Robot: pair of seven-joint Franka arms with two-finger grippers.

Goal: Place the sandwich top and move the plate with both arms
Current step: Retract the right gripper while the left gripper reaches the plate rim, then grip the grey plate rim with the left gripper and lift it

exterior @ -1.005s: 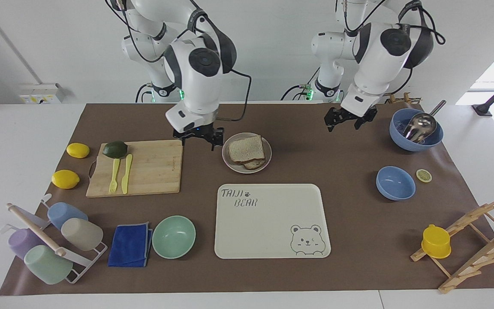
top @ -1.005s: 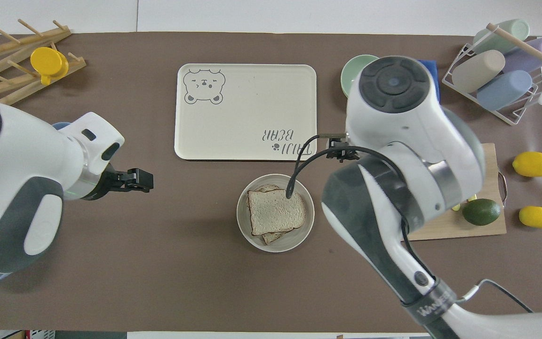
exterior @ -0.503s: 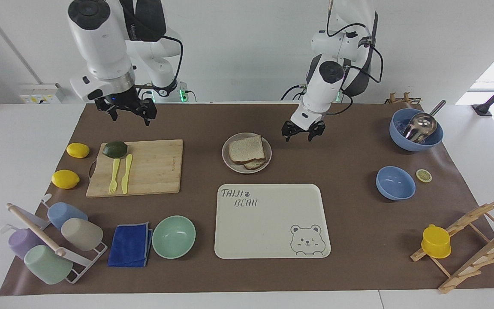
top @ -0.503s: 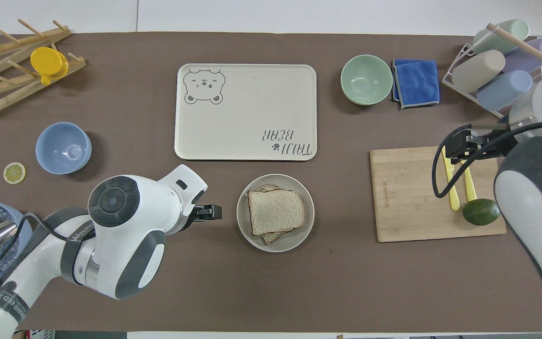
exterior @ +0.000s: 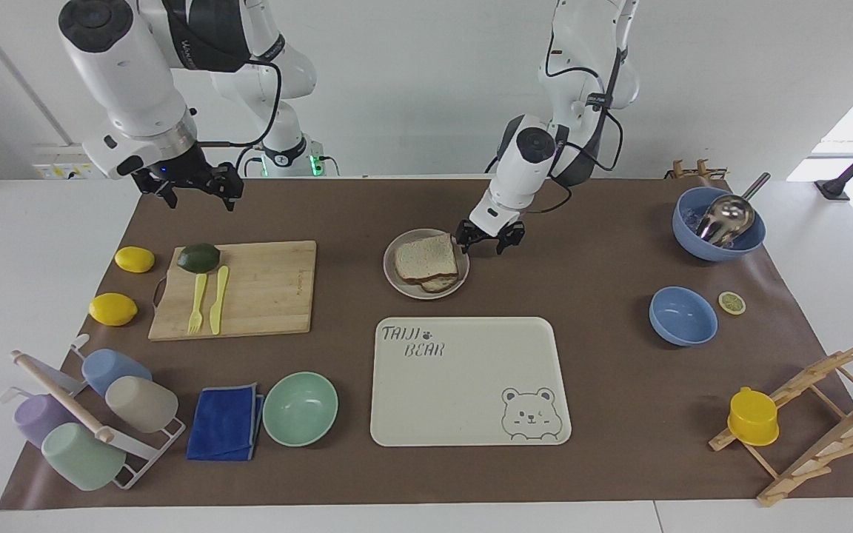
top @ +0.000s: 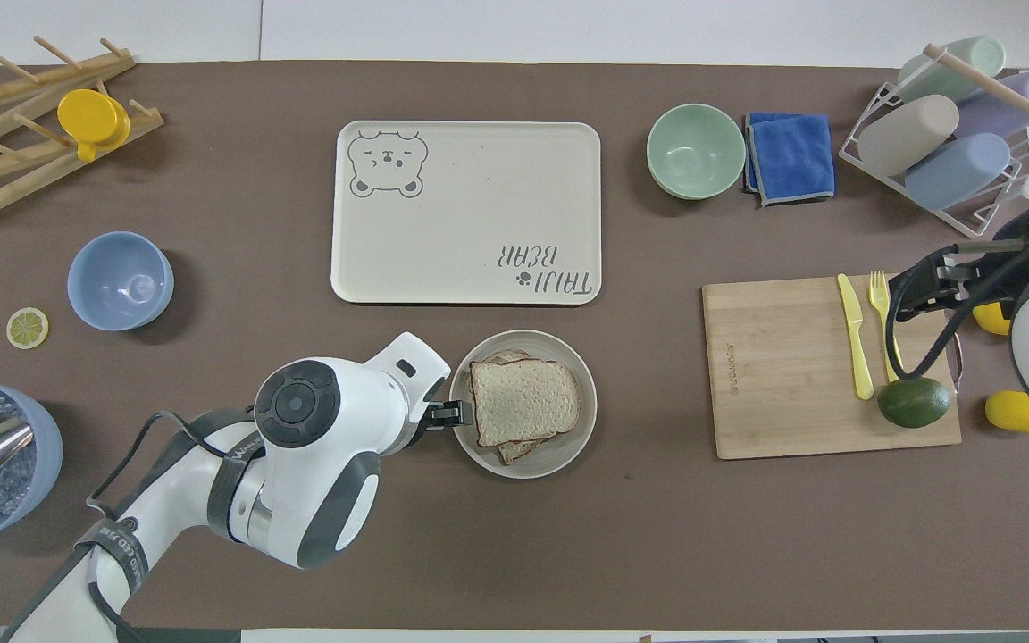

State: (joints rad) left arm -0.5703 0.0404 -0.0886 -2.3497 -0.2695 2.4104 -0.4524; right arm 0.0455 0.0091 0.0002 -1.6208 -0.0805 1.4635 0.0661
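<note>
Left arm reaches low toward counter middle, forearm angled down, left gripper (exterior: pixel 483 240) pointing down with fingers apart. Right arm drawn up at its own end, wrist tilted, right gripper (exterior: pixel 189 185) raised in the air, fingers spread wide.

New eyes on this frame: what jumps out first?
The sandwich top sits stacked on the plate mid-table, with the left tool low at the plate's rim. The right tool hangs open above the table edge near the cutting board. The bear tray lies empty.
</note>
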